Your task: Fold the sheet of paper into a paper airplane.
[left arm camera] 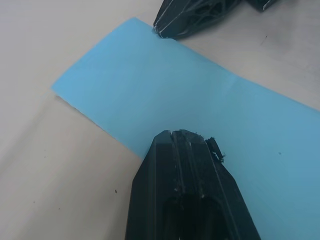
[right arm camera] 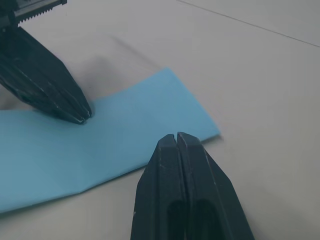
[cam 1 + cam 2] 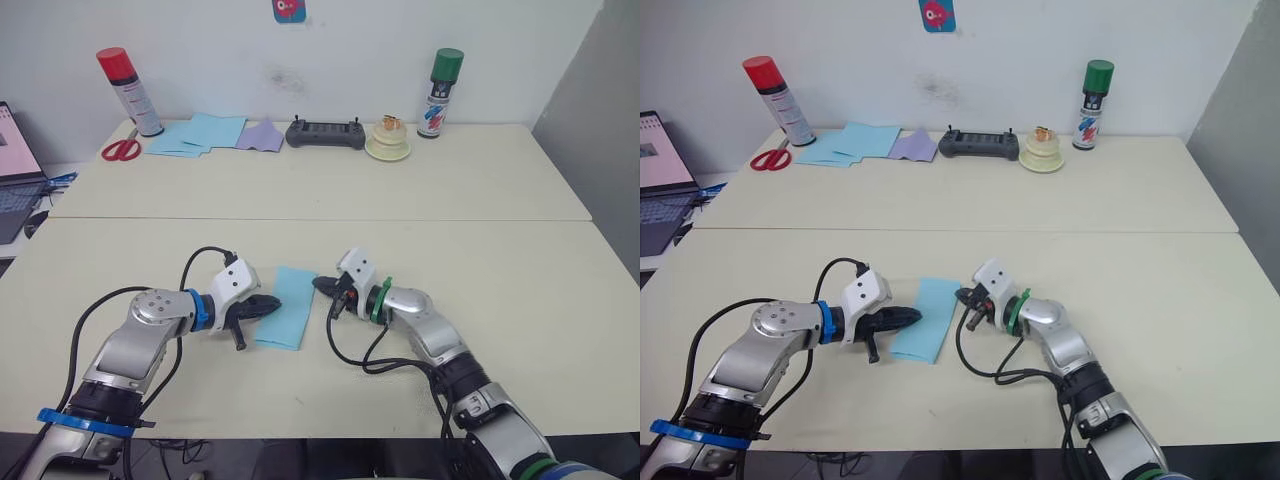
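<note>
Both grippers pinched together: left gripper [image 3: 270,303] pins the sheet of paper [image 3: 285,308] flat; right gripper [image 3: 322,284] braces its far edge, likely steadying a crease.

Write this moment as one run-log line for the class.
step: flattening fold | sheet of paper: narrow strip, flat on table | left gripper: shut, tips on paper | right gripper: shut, at paper's edge

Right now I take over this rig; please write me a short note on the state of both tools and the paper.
Left tool: shut, tip pressing the left edge of the sheet of paper.
Right tool: shut, tip at the sheet's right edge near its far end.
The sheet lies flat on the near table between both tools, as a narrow strip.
Done: apparently one lengthwise fold.
Left: nose and wing folds.
</note>
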Tool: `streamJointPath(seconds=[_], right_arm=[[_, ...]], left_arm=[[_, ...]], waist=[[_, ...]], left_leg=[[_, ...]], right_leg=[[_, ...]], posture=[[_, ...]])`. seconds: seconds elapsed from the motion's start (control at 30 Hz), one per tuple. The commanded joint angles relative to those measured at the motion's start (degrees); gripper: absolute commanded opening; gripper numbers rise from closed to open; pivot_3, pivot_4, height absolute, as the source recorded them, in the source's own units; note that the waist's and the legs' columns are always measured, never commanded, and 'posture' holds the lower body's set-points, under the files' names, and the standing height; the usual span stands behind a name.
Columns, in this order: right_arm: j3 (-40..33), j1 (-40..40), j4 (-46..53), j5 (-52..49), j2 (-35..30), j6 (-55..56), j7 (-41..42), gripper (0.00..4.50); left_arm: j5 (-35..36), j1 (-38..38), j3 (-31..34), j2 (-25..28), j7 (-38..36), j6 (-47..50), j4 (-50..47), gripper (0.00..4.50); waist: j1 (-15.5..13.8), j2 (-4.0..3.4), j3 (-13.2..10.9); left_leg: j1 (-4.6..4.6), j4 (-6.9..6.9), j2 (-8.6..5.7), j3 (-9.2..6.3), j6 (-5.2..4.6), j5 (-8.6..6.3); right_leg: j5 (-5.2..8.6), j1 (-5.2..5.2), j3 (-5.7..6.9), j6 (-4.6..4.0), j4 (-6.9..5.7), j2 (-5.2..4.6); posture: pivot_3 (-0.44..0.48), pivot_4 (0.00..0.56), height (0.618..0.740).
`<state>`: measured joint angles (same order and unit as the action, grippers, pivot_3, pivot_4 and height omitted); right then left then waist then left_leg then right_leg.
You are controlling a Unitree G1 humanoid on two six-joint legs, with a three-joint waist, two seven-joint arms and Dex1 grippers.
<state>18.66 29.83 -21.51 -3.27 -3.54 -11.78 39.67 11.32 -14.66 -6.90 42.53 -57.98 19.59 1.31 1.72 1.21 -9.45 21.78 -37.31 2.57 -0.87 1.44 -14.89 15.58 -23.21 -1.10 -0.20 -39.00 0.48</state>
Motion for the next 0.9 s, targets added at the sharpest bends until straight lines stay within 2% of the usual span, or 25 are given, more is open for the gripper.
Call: streamJointPath(seconds=[0.03, 0.23, 0.43, 0.9], right_arm=[[2.4, -1.0, 1.0, 0.7, -0.4, -2.3, 2.5, 0.02], [4.0, -2.4, 3.7, -0.1, -0.3, -4.7, 5.2, 0.02], [9.3, -5.1, 8.7, 0.4, -2.5, -8.8, 10.1, 0.02], [14.6, -10.0, 13.6, 0.2, -4.2, -14.8, 13.3, 0.02]], left_arm=[[-1.8, 2.3, -1.7, 0.3, 0.3, 2.3, 0.8, 0.0], [-1.6, 3.9, -1.2, 0.9, 0.3, 3.1, -0.8, 0.0], [-1.6, 5.3, -1.0, 1.1, 0.6, 4.1, -2.2, 0.0], [-0.5, 9.2, 0.7, 3.2, 0.4, 7.3, -6.7, 0.0]], waist=[[0.0, 0.01, 0.1], [0.0, -0.01, 0.1], [0.1, -0.02, 0.2], [0.3, 0.04, 0.6]], left_leg=[[-0.04, 0.08, 0.0, 0.0, 0.0, 0.0], [-0.13, 0.32, 0.02, 0.01, 0.0, 0.0], [-0.18, 0.38, 0.03, -0.04, 0.0, 0.0], [-0.52, 0.74, 0.12, -0.04, 0.01, -0.02]], right_leg=[[0.01, 0.0, -0.01, -0.02, 0.01, 0.0], [0.13, 0.0, 0.04, -0.19, 0.02, 0.02], [0.17, 0.0, 0.08, -0.26, 0.02, 0.03], [0.38, 0.05, -0.02, -0.6, 0.02, 0.27]], posture=[[0.0, 0.15, 0.74], [0.0, 0.15, 0.74], [0.0, 0.15, 0.74], [0.0, 0.15, 0.74]])
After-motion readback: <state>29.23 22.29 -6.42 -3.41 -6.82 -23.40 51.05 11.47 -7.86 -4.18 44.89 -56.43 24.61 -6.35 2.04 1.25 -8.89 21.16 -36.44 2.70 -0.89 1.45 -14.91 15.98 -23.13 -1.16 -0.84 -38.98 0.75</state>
